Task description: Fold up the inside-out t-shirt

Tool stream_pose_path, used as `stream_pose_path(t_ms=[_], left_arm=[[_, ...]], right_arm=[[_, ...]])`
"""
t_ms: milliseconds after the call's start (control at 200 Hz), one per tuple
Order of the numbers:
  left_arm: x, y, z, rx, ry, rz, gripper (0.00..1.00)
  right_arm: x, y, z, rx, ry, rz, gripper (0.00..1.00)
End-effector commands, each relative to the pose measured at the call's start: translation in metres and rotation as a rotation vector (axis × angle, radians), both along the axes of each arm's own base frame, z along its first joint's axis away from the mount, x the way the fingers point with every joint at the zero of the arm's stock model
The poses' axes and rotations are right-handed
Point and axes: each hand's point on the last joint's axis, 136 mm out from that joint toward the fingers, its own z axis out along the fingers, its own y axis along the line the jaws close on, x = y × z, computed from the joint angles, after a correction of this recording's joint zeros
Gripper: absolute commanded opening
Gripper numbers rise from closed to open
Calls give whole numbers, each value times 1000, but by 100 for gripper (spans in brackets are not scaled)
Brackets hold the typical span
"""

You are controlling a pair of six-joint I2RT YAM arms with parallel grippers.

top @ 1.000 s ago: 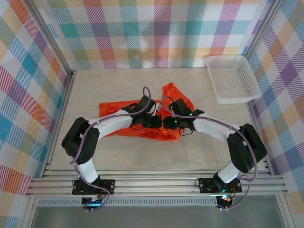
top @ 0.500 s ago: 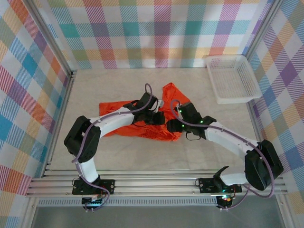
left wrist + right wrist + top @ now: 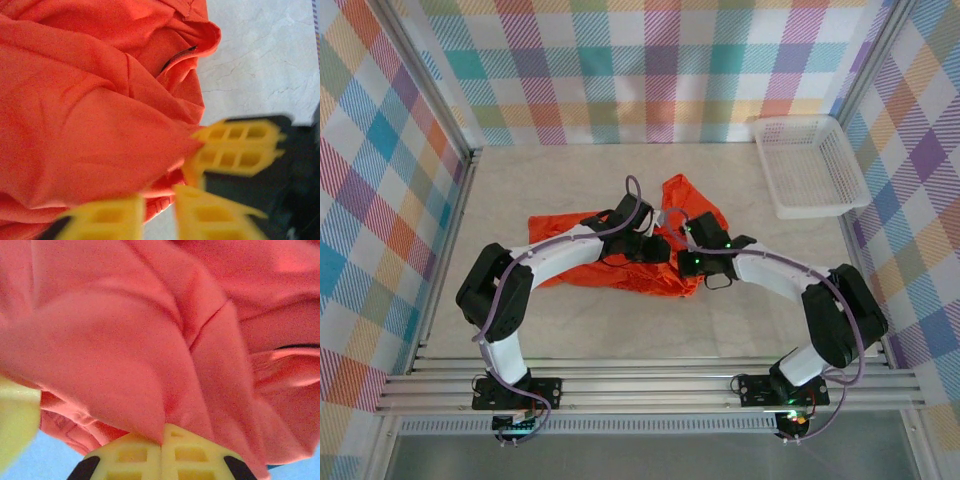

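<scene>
The inside-out t-shirt point(image 3: 570, 245) lies crumpled in the middle of the table, plain orange with no print showing. Both grippers meet at its right part. My right gripper point(image 3: 683, 252) is shut, and in the right wrist view a peak of orange cloth point(image 3: 150, 340) is pinched in the seam between its yellow fingers point(image 3: 162, 442). My left gripper point(image 3: 658, 247) sits just left of it. In the left wrist view its blurred fingers point(image 3: 159, 216) stand a little apart, with a hem fold of the shirt point(image 3: 90, 100) in the gap. The right gripper point(image 3: 235, 150) pinches cloth just beyond.
A white mesh basket point(image 3: 810, 165) stands at the back right of the marbled table point(image 3: 520, 180). Plaid walls close in the left, back and right sides. Bare tabletop lies in front of the shirt and along the back.
The right arm's elbow swung out to the right, then came back in, its gripper staying at the shirt. The left gripper crept slightly right toward it.
</scene>
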Motion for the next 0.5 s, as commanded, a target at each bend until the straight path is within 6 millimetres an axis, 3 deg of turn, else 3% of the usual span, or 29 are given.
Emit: stream_pose_path(t_ms=[0, 110, 435, 495], left_arm=[[1, 4, 13, -10, -23, 6, 47], [4, -1, 5, -33, -26, 9, 53], [24, -11, -47, 36, 32, 28, 56], [28, -10, -53, 67, 29, 28, 47]], right_arm=[[23, -8, 41, 104, -64, -38, 0], [23, -8, 51, 174, -23, -19, 0], [17, -4, 55, 341, 53, 16, 0], [20, -9, 53, 345, 60, 10, 0]])
